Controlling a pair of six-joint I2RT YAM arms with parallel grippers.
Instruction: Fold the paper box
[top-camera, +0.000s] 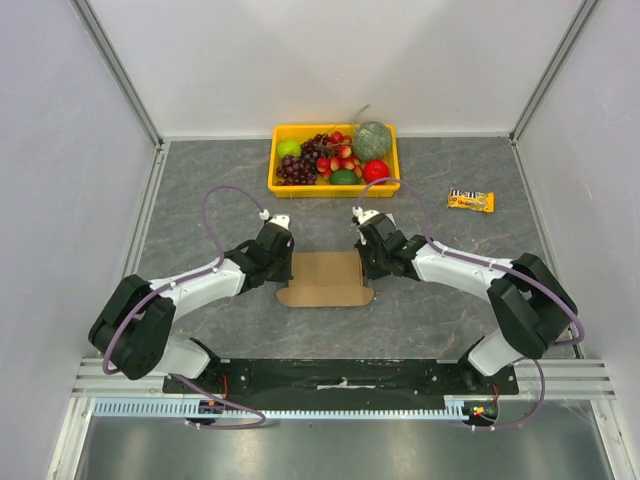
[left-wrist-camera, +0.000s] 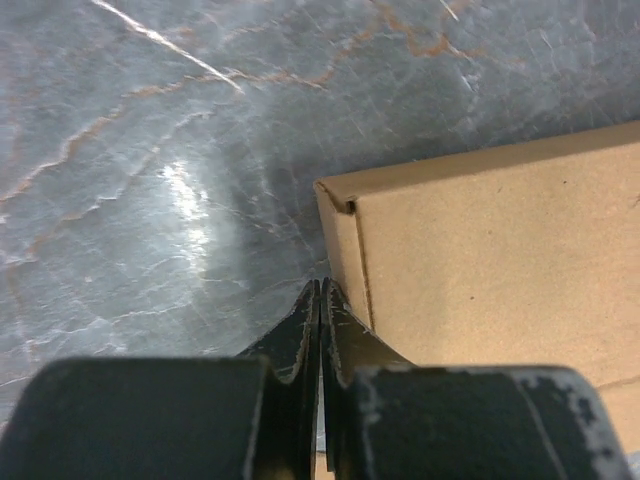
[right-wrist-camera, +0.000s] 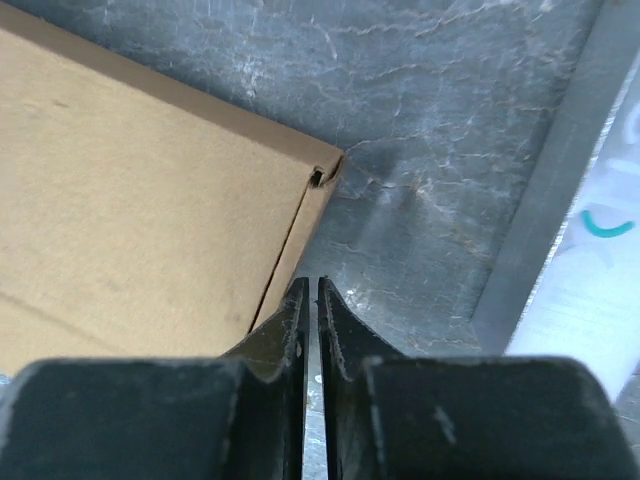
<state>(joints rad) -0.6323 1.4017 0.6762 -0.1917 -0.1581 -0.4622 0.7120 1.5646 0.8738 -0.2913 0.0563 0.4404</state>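
Slipping past the flaps is the main risk, as I judge it. The box (top-camera: 325, 278) lies flat on the bench (top-camera: 200, 180), midway between the two arms and well apart from the tray (top-camera: 272, 160) at the far side. Each narrow end flap stands up from the stone as a low side wall, so a closed tip has little to catch under. A tip that rides over the card instead of under it would shove the whole sheet sideways, since nothing pins it down. If one arm pushes harder than the other, the box would likely skew or slide. Pressing down too steeply could crease the card off its score line or crush a notched corner.

The left tool (left-wrist-camera: 320, 292) has its jaws pressed together with nothing between them. Its tips sit at the outer edge of the left flap (left-wrist-camera: 343, 250), touching it or just short of it; I cannot tell which. The right tool (right-wrist-camera: 309, 290) shows only a hairline slit between its jaws, with nothing held in it. Its tips are at the edge of the right flap (right-wrist-camera: 298, 235), and contact there is equally unclear.
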